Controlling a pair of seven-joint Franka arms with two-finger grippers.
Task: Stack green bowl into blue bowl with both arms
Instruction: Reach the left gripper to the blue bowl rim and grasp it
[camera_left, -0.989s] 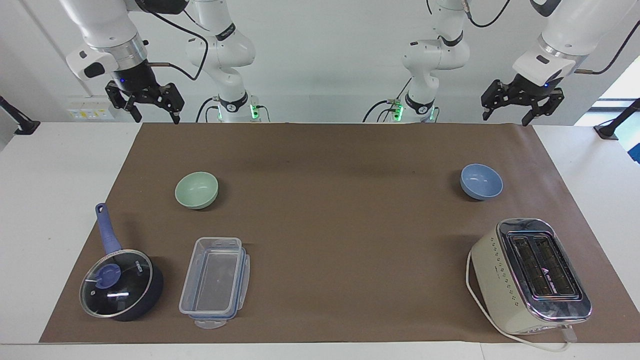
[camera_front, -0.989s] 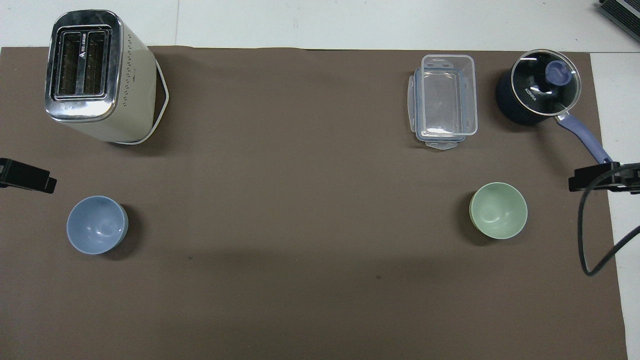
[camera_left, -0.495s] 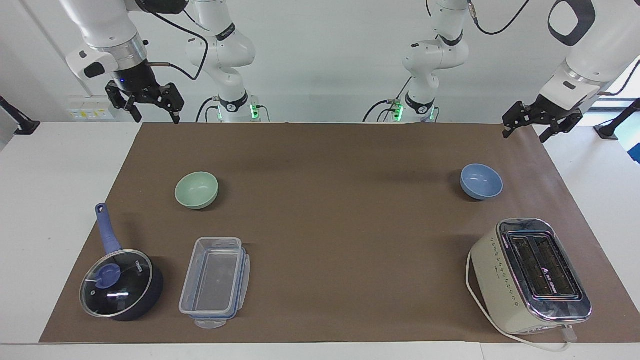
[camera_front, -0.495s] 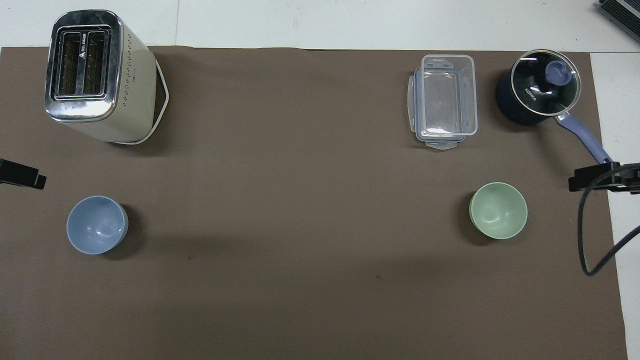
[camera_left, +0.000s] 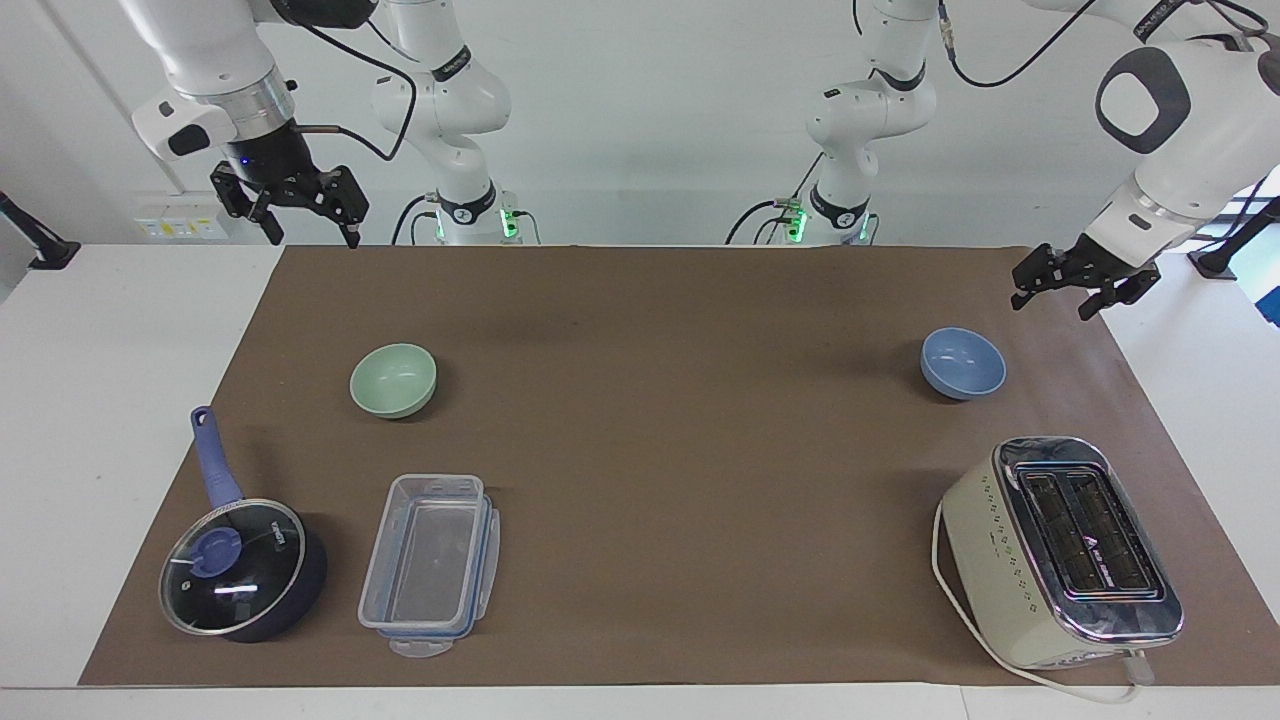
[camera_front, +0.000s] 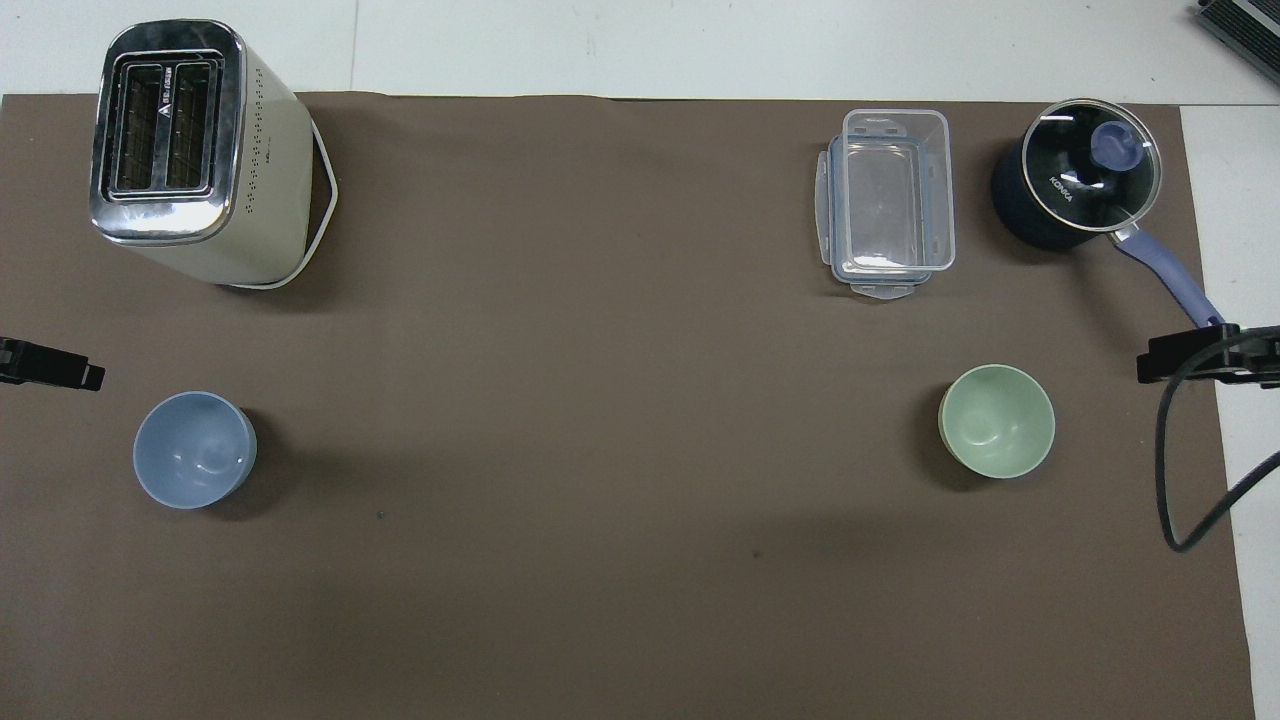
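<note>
both pincers hang open and empty: left gripper up over the mat's edge near the blue bowl, right gripper waiting, green bowl well apart, both bowls on the mat

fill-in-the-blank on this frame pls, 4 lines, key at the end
1. The green bowl sits toward the ____ arm's end of the table.
2. The thing beside the saucepan is a clear plastic ____.
3. The toaster lies ____ from the robots than the blue bowl.
4. Both the left gripper and the right gripper are up in the air and hold ____.

Missing words: right; container; farther; nothing
</note>
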